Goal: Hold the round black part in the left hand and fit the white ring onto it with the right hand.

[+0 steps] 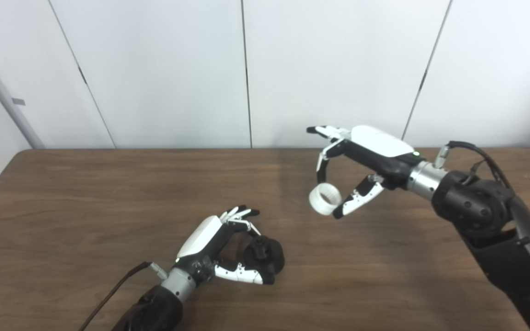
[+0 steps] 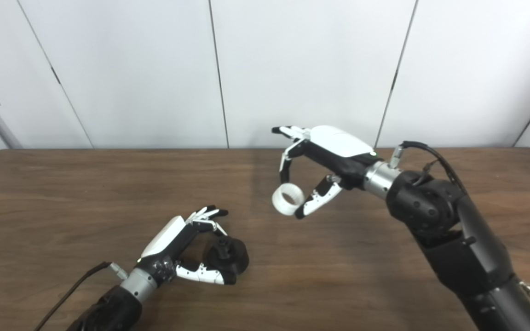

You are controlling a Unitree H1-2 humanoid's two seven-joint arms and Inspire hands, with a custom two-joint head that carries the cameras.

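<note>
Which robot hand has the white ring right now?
The right robot hand, raised above the table, pinches the white ring between thumb and fingers. The left robot hand, low near the table, grips the round black part.

The table [image 1: 62,193] fills the lower half of the frame, with the wall panels [image 1: 164,69] behind it. At lower centre-left the left hand [image 1: 219,250] sits low over the table, with the round part [image 1: 265,257] held at its right side. Up and to the right, the right hand [image 1: 361,170] is raised above the table, and the ring [image 1: 325,198] hangs pinched at its lower left, well apart from the round part.
</note>
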